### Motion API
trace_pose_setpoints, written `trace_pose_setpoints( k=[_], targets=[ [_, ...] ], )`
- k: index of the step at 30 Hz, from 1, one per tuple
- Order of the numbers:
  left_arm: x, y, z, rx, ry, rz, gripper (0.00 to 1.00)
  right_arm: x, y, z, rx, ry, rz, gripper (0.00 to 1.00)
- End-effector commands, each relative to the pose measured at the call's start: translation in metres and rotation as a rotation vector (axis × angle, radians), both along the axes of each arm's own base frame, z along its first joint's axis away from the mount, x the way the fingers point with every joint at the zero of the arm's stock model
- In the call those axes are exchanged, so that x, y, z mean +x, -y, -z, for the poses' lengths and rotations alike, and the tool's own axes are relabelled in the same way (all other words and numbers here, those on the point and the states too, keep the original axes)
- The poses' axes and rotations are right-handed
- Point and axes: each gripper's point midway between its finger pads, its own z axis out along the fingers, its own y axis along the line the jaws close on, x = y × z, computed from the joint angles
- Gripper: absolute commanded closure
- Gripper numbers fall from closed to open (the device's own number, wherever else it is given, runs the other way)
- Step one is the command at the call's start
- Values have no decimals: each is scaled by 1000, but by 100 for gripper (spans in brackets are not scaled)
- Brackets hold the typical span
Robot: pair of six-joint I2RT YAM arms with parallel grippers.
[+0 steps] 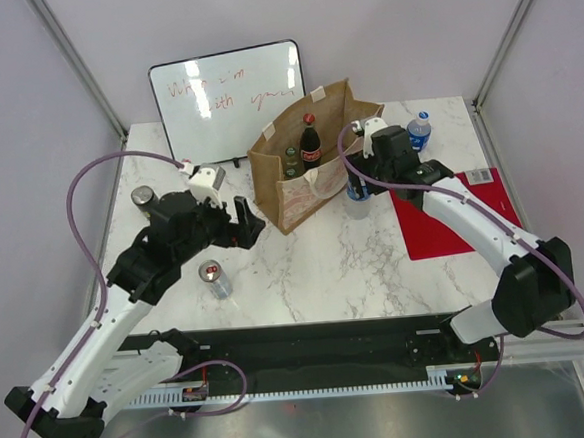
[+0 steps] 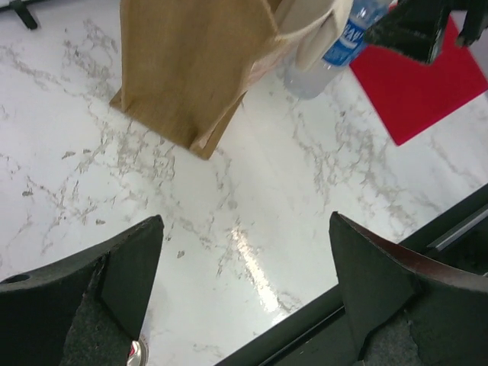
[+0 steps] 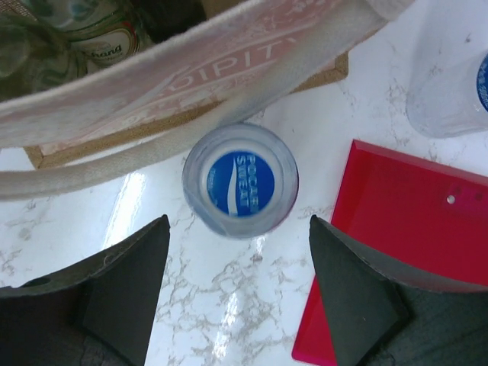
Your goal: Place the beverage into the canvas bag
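The canvas bag (image 1: 300, 183) stands open at the middle back of the table, with a cola bottle (image 1: 310, 143) and two green bottles (image 1: 290, 160) inside. A clear Pocari Sweat bottle (image 3: 240, 181) stands upright against the bag's right side, under its white handle (image 3: 114, 171). My right gripper (image 3: 240, 282) hovers open over it, and the blue cap lies just beyond the fingertips, untouched. My left gripper (image 1: 247, 225) stands open and empty to the left of the bag (image 2: 191, 69). A silver can (image 1: 214, 280) stands below the left gripper.
A red mat (image 1: 452, 218) lies at the right, close beside the Pocari bottle (image 2: 339, 46). A second water bottle (image 1: 419, 130) stands at the back right. Another can (image 1: 143, 197) stands at the left edge, and a whiteboard (image 1: 228, 98) leans behind the bag.
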Motion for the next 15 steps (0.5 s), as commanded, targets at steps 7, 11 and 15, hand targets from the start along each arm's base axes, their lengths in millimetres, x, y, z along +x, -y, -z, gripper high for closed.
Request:
trace_pose_setpoints(
  k=[7, 11, 15],
  targets=[
    [0, -8, 25, 78, 60, 29, 4, 44, -14, 10, 55, 101, -91, 19],
    [0, -13, 25, 83, 69, 8, 4, 45, -13, 23, 39, 74, -94, 22],
    [1, -14, 25, 85, 70, -2, 4, 46, -10, 26, 20, 78, -91, 23]
  ],
)
